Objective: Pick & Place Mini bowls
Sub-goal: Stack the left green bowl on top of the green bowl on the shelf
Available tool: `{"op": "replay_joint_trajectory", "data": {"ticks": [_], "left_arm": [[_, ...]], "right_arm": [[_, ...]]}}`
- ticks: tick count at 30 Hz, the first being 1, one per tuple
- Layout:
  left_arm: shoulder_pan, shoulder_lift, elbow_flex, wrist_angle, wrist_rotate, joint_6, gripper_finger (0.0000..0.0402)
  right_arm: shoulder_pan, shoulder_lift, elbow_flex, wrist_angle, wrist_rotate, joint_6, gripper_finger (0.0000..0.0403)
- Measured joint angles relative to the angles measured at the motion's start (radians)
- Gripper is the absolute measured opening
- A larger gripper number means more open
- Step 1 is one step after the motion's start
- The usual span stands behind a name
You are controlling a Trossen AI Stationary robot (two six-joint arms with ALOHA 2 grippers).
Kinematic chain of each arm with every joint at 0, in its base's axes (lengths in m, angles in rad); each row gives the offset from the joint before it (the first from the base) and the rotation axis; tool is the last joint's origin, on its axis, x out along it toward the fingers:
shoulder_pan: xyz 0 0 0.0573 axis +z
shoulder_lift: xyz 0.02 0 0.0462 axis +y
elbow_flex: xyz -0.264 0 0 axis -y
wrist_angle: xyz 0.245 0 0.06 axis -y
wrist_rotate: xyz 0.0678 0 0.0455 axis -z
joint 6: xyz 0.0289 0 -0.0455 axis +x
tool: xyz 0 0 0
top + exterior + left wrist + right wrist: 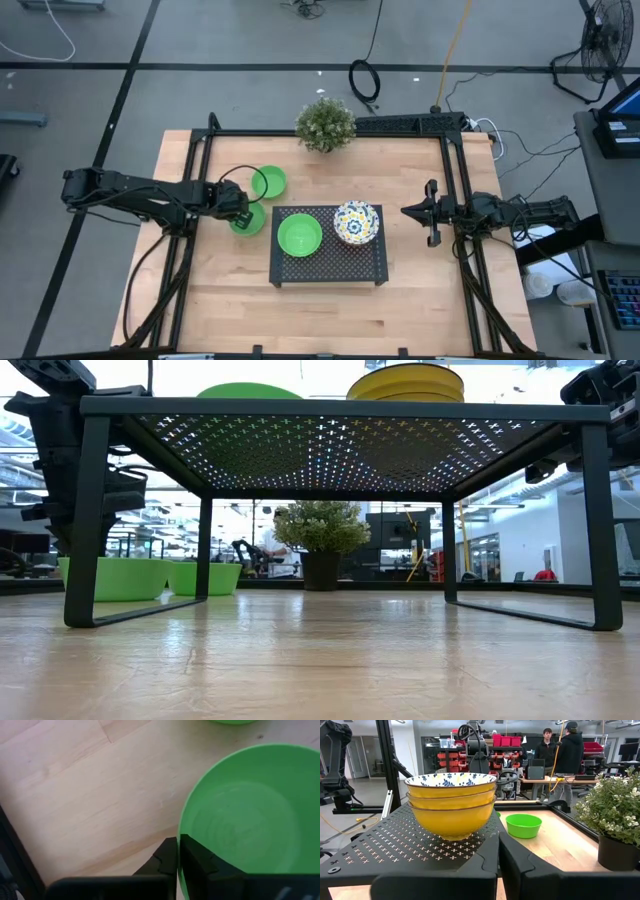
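The right gripper (497, 855) sits closed at the edge of a black perforated rack (385, 845). On the rack stand three nested floral bowls (451, 805), yellow outside. Beyond them a green bowl (523, 825) rests on the table (560, 842), with a potted plant (615, 815) nearby. Two people (560, 747) stand far behind.

A black perforated rack (330, 268) stands mid-table, a potted plant (325, 123) at the far edge.
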Motion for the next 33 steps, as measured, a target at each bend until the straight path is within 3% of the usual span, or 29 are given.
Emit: {"op": "replay_joint_trajectory", "data": {"ticks": [33], "left_arm": [[0.000,0.000,0.000,0.001,-0.001,0.010,0.0011]], "right_arm": [[0.000,0.000,0.000,0.000,0.000,0.000,0.0000]]}}
